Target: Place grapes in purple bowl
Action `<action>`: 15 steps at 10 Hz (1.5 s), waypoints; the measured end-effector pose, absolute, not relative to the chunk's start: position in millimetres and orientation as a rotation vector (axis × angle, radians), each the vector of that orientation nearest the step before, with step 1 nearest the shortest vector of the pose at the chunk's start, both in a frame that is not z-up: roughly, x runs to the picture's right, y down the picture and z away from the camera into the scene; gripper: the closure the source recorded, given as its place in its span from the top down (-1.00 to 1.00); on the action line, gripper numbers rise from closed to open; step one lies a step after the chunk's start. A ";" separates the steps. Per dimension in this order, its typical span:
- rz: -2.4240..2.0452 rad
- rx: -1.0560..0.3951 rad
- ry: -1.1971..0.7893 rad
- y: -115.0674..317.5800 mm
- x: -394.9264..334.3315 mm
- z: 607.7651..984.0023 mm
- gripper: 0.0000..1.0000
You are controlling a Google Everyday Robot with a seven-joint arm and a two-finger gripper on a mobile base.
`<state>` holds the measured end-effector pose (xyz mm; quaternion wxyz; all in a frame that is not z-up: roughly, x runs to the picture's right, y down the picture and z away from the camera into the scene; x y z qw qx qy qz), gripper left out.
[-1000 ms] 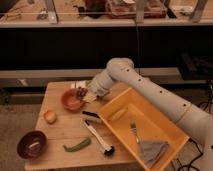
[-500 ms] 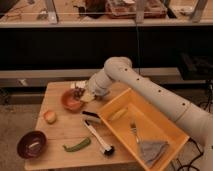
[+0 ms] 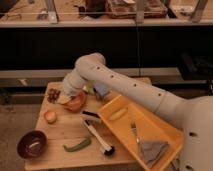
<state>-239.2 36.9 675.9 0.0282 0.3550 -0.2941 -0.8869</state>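
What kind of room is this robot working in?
Probably a test kitchen or lab: a wooden table set with bowls and a yellow tray, shelves behind. The gripper is holding the grapes.

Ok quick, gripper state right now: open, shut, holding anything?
Gripper: shut, well above the far left of the table, near the orange bowl. It grips the grapes.

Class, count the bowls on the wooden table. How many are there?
2. The purple bowl sits at the front-left corner; the orange-red bowl sits farther back, with the gripper over its rim.
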 end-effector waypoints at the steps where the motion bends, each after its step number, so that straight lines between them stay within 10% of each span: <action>1: -2.759 1.106 -0.936 45.3 -261.4 675.4 -0.63; 11: -2.906 1.131 -1.126 142.0 -314.0 686.1 -0.62; 15: -2.963 1.220 -1.138 160.4 -331.1 679.8 0.09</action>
